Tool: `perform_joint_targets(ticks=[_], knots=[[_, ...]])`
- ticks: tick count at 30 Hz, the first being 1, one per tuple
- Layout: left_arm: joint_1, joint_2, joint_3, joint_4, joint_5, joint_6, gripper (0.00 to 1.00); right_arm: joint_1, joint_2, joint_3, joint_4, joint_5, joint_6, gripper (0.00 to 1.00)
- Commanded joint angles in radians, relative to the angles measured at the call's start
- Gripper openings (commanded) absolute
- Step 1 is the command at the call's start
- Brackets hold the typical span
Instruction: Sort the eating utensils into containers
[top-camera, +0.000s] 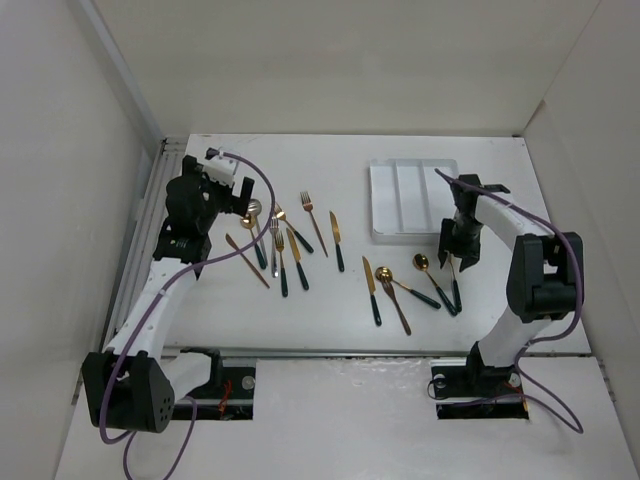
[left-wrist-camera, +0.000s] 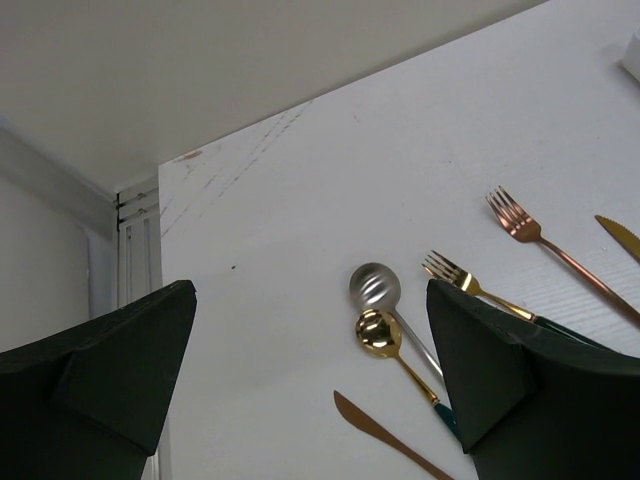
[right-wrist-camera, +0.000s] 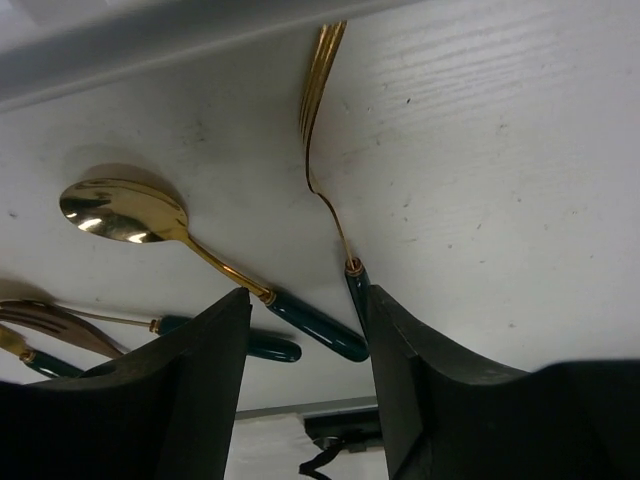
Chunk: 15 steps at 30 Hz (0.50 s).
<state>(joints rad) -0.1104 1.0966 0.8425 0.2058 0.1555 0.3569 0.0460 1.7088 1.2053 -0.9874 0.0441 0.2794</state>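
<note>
The gold fork (right-wrist-camera: 325, 170) lies on its side near the table's (top-camera: 300, 320) right edge, just off the white tray's (top-camera: 388, 200) near right corner. Its green handle is beside one finger of the right gripper (right-wrist-camera: 305, 305), whose jaws stand half apart and clamp nothing. The neighbouring spoon's (right-wrist-camera: 150, 220) handle end sits between those jaws too, so closing could catch both utensils or tip the fork askew.

White desk (top-camera: 300, 320), scuffed toward its far left corner. A white three-compartment tray (top-camera: 388, 200) lies at far right. Utensils (top-camera: 337, 240) lie loose in two groups: left, around a silver spoon (left-wrist-camera: 374, 286) and copper fork (top-camera: 314, 224); right, around a gold spoon (top-camera: 421, 263), just in front of the tray.
</note>
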Motion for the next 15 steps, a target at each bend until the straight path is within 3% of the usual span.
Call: perform_joint_targets(ticks=[1,6,11,15], knots=[[-0.005,-0.008,0.006,0.082,-0.004,0.004,1.00,0.011,-0.017,-0.003,-0.034,0.042,0.052,0.55],[-0.005,0.017,0.024,0.092,-0.004,0.004,1.00,0.011,0.046,-0.030,-0.034,0.039,0.061,0.52],[-0.005,0.046,0.035,0.103,-0.004,0.004,1.00,-0.001,0.144,-0.043,-0.025,0.019,0.061,0.42],[-0.005,0.057,0.044,0.112,-0.004,0.013,1.00,-0.011,0.144,-0.043,-0.025,0.019,0.061,0.42]])
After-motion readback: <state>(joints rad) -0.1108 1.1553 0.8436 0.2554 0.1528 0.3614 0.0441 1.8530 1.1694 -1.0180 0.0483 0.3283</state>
